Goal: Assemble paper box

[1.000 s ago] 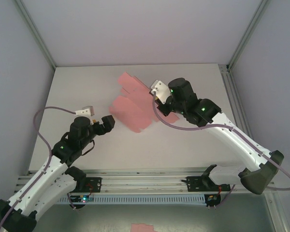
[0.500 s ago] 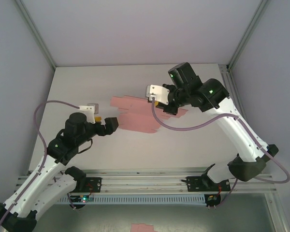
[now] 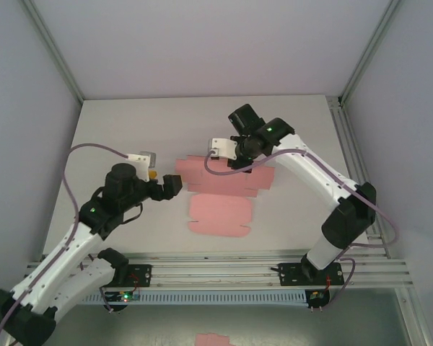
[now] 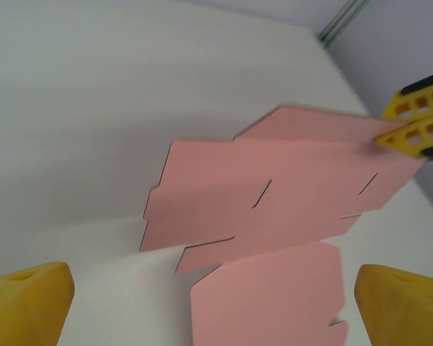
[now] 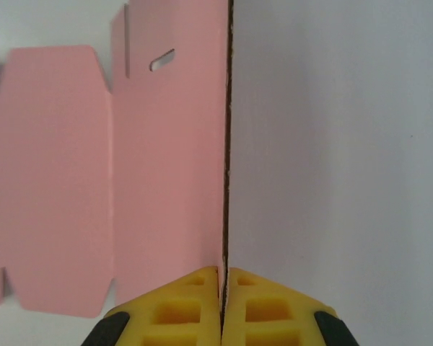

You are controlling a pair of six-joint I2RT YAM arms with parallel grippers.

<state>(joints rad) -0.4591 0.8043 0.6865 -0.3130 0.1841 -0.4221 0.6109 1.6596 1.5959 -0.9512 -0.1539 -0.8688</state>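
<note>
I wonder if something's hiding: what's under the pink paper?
White table shows around the paper box. The right gripper pinches its far edge. Whatever lies beneath it is covered.

The right fingers (image 4: pixel 417 133) pinch the far edge of the unfolded pink paper box (image 4: pixel 274 194).

White matte surface (image 3: pixel 130 130), evenly lit. Pale grey walls (image 3: pixel 202 43) on three sides. Aluminium posts (image 3: pixel 53 52) at rear corners; metal rails (image 3: pixel 224 261) along near edge.
</note>
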